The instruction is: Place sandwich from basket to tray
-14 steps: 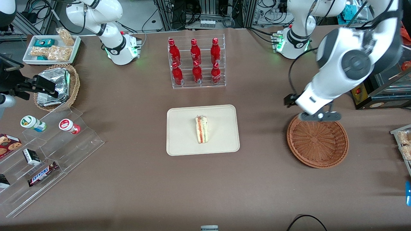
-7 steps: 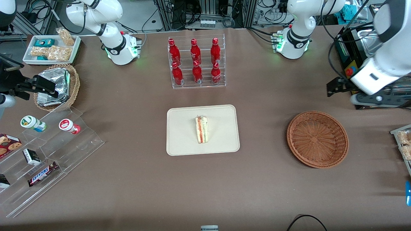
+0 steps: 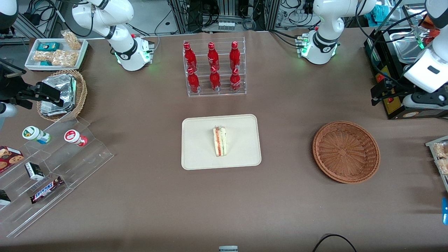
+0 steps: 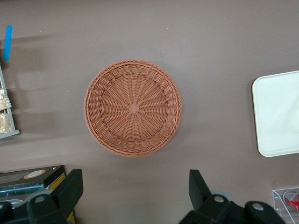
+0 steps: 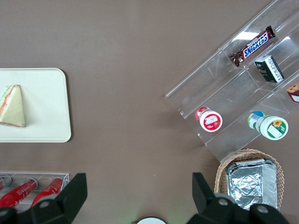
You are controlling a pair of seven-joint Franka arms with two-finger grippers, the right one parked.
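— Where's the sandwich [image 3: 219, 141] now?

— On the tray [image 3: 196, 155], near its middle, standing on a long edge with the filling layers facing up. The basket [image 3: 346, 152] sits toward my end of the bench with nothing in it.

— And your gripper [image 4: 134, 189]?

— High above the bench edge farther from the front camera than the basket, fingers spread wide apart, holding nothing.

— So which step is this?

— The empty gripper is rising away from the basket; I judge this the retreat. Nothing calls for a grasp, only parking clear of the basket.

Tray [image 4: 280, 116] — edge-cropped; claw [image 4: 135, 196] perhaps open.
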